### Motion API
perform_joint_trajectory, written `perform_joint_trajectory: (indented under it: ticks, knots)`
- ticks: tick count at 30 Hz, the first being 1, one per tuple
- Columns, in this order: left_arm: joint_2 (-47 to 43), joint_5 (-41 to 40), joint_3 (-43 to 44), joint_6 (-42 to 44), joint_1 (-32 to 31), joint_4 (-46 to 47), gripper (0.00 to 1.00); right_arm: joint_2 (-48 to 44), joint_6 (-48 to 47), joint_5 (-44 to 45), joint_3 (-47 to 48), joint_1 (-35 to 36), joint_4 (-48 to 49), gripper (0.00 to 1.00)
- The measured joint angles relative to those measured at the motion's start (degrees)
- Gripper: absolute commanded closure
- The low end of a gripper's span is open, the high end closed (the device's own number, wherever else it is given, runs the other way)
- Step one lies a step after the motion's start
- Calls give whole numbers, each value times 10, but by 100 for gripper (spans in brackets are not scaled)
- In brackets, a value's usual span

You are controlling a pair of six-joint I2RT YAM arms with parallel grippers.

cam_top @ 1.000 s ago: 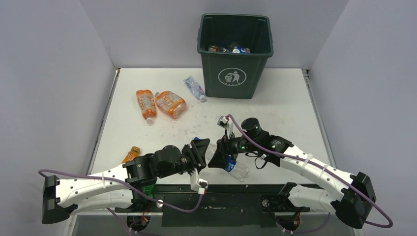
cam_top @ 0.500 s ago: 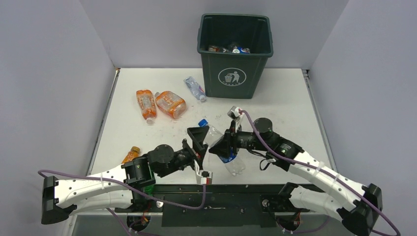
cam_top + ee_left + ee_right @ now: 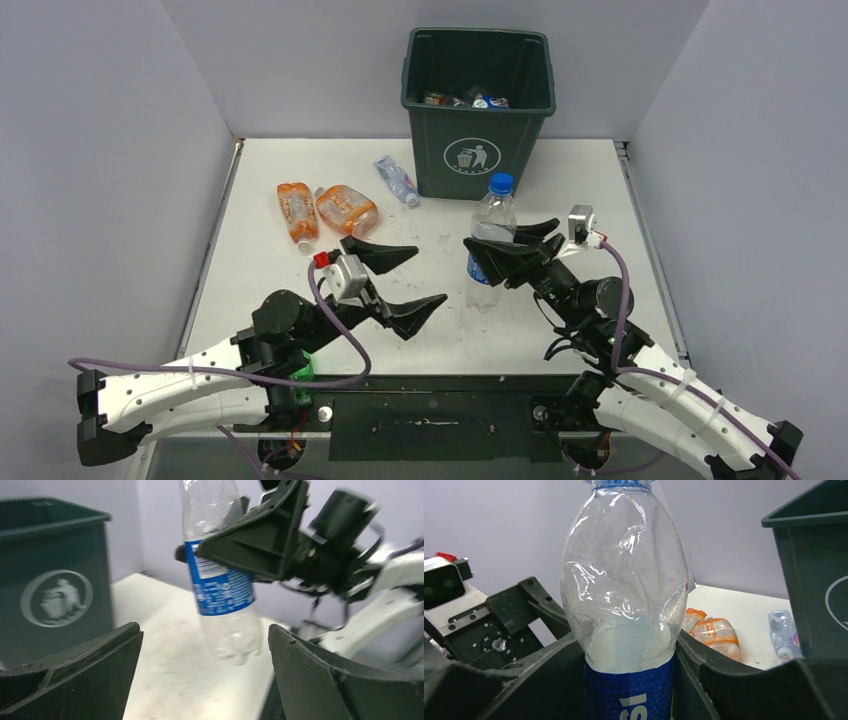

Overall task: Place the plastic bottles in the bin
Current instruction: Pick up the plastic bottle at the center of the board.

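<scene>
In front of the tall dark green plastic bin [image 3: 480, 150], the right hand [image 3: 497, 250] clamps the clear blue-capped plastic bottle [image 3: 492, 225] upright, its fingers [image 3: 549, 680] hiding part of the blue label. The left hand [image 3: 428, 275], farther from the bin, gapes wide, empty.

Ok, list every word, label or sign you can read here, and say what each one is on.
No whole word is readable anywhere.
Bin: white litter-person sign in a ring on its front, with no legible words.
Blue-label bottle: white letters cut off at the bottom edge of the right wrist view; fine print blurred in the left wrist view.
Orange bottles: labels too small to read.
Small clear bottle: label too small to read.
</scene>
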Motion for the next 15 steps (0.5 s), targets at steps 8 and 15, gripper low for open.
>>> perform_joint_trajectory:
  ticks: [8,15]
  knots:
    - [66,109,-80,-276,61,192,4,21,43,16,-45,0,114,53]
    - [100,165,-68,-325,75,234,4,47,74,-19,-45,0,174,53]
